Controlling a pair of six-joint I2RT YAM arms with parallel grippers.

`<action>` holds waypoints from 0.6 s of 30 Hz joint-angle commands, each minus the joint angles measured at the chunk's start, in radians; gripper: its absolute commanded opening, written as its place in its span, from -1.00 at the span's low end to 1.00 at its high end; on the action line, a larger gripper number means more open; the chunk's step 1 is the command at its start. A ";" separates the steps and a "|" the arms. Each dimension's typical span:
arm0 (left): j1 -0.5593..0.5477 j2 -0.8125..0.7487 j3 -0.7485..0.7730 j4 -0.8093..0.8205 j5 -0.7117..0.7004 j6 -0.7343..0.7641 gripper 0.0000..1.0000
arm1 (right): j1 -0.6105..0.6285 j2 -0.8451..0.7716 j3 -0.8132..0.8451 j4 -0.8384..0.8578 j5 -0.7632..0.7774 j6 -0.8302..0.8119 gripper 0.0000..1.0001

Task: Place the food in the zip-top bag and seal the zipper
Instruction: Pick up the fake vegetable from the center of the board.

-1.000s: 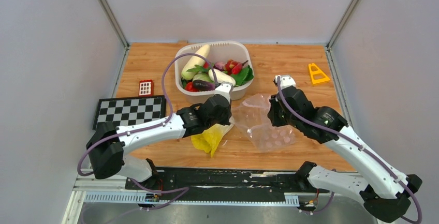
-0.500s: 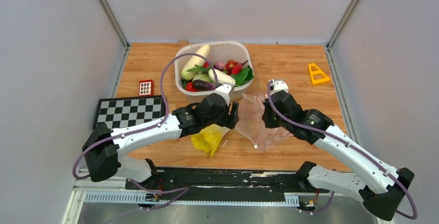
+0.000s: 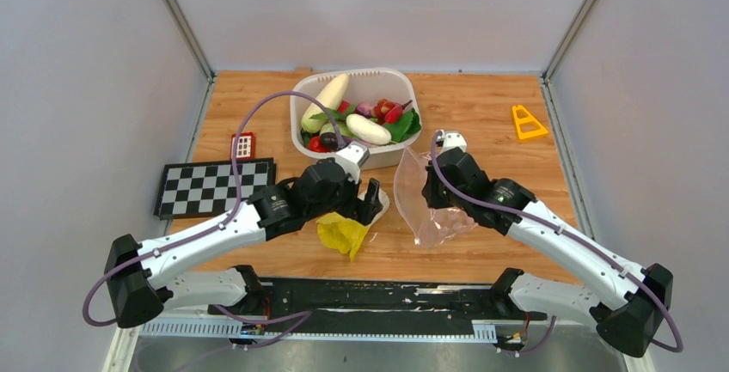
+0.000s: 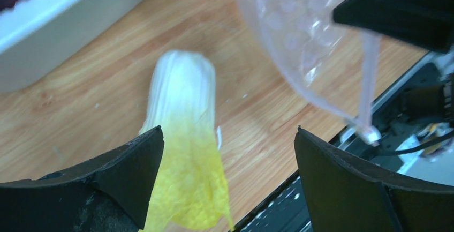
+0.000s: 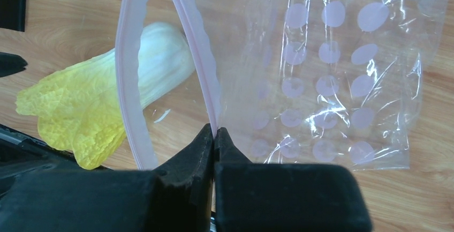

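Clear pink-spotted floppy plastic zip-top bag hangs centre-right in top view, right gripper pinching its pink zipper strip; probably light, limp, slippery, best held by that strip; left gripper gapes wide over yellow toy cabbage.

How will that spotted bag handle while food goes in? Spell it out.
Probably floppy: the zip-top bag crinkles and sags from the zipper pinched by the right gripper, jaws shut. Likely light: that one pinch holds its edge up. Its mouth may collapse when pushed against, since only one lip looks held.
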 commanded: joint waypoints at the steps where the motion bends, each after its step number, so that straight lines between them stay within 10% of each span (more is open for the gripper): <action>1: 0.010 -0.026 -0.077 -0.099 -0.036 0.067 0.96 | 0.004 0.014 0.000 0.072 -0.028 0.002 -1.00; 18: 0.018 0.170 -0.171 -0.067 -0.033 0.123 0.99 | 0.003 0.003 -0.019 0.092 -0.055 -0.001 -1.00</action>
